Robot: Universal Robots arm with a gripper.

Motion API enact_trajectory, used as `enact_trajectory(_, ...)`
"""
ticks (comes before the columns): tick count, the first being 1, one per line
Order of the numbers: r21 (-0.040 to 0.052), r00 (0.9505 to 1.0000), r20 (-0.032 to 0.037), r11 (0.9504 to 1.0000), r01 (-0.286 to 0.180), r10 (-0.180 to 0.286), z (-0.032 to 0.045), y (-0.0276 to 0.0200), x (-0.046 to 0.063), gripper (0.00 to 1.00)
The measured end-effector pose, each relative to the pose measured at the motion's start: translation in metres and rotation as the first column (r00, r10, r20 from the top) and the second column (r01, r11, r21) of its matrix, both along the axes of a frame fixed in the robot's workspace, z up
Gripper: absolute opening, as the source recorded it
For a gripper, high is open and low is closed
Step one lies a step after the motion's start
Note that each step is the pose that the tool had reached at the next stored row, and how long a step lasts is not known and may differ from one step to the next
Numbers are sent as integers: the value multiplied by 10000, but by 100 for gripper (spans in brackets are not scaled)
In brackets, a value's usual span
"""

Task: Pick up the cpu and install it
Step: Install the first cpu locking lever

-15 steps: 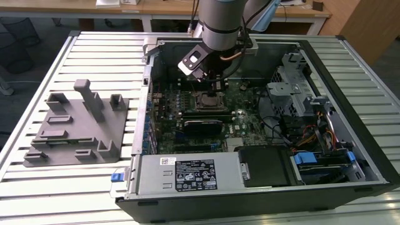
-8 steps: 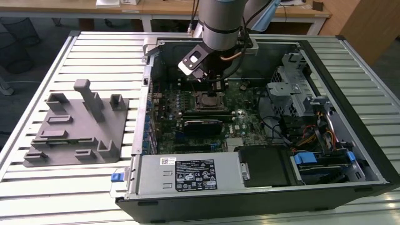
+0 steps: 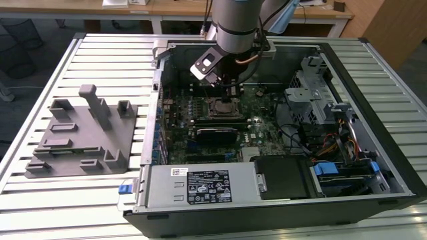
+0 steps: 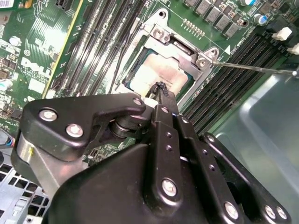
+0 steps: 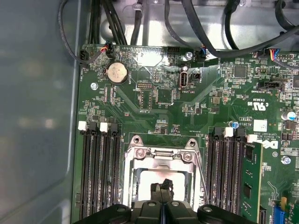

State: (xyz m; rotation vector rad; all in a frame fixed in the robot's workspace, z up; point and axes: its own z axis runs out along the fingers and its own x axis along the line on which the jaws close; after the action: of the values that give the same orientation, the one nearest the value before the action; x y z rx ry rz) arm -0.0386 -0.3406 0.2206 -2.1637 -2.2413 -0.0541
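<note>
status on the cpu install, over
Gripper shut, tips down at the socket. Cpu lies flat in the socket, under the tips; contact unclear. Nothing in the way.

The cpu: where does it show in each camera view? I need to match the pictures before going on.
Exterior view: the cpu lies mid-motherboard, just below the arm.
Second wrist view: pale square just past the pincer tips.
First wrist view: pale square partly behind the pincer tips.
Shared landmark: the metal socket frame around it, with memory slots on both sides.
</note>
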Motion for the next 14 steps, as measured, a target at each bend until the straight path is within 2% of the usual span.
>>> enact_trajectory(14, 0, 10000, 1, 10000, 2, -2, 379, 0, -1, 11)
